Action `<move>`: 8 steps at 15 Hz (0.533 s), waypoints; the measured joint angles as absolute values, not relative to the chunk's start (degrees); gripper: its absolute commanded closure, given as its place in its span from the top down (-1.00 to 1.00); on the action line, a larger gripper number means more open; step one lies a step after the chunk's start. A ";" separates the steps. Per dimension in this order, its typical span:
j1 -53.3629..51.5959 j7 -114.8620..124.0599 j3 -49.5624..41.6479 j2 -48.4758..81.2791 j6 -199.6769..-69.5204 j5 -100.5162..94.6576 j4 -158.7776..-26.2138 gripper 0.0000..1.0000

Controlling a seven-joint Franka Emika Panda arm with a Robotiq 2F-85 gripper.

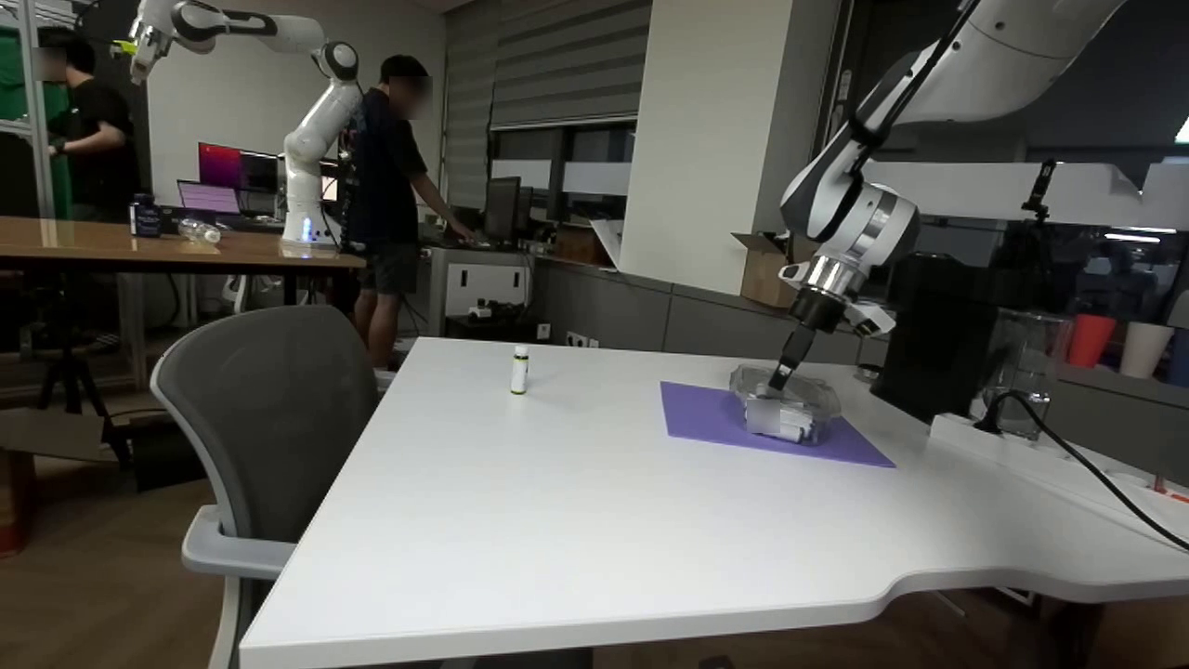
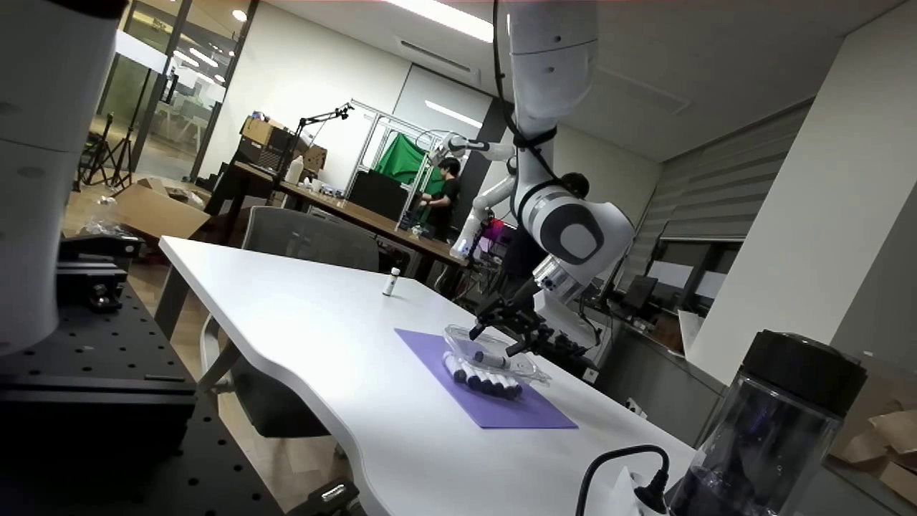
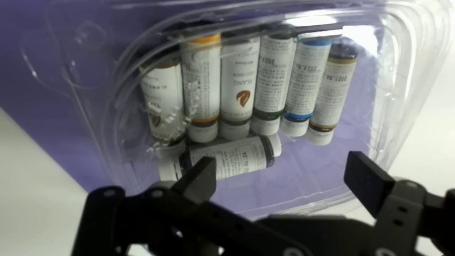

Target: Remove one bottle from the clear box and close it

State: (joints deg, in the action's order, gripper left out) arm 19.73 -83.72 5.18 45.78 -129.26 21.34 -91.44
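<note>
On the purple mat lies the clear box (image 1: 822,401) (image 2: 531,368), its transparent rim (image 3: 408,76) curving round the wrist view. Inside it several small white-labelled bottles (image 3: 239,83) lie side by side, and one bottle (image 3: 245,156) lies crosswise below their white caps. How the lid stands cannot be told through the plastic. Another bottle (image 1: 519,372) (image 2: 391,282) stands upright on the table, away from the box. My gripper (image 3: 282,158) (image 2: 493,342) is open over the box, nothing between its fingers. The left finger (image 3: 204,174) overlaps the crosswise bottle in the wrist view; contact cannot be told.
The purple mat (image 1: 697,414) lies on the white table (image 1: 557,520). Near the box, on the same side as the arm, are a power strip (image 1: 980,446) with a black cable and a jug with a black lid (image 2: 802,373). A grey chair (image 1: 269,418) stands at the table's edge.
</note>
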 measured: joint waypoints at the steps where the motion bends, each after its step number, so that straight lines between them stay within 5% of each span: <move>1: 19.69 -83.72 5.26 45.75 -129.15 21.33 -91.44 1.00; 8: 17.96 -83.80 5.59 40.79 -129.37 19.71 -91.62 1.00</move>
State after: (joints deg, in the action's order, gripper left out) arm 17.96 -83.80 5.59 40.79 -129.37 19.71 -91.62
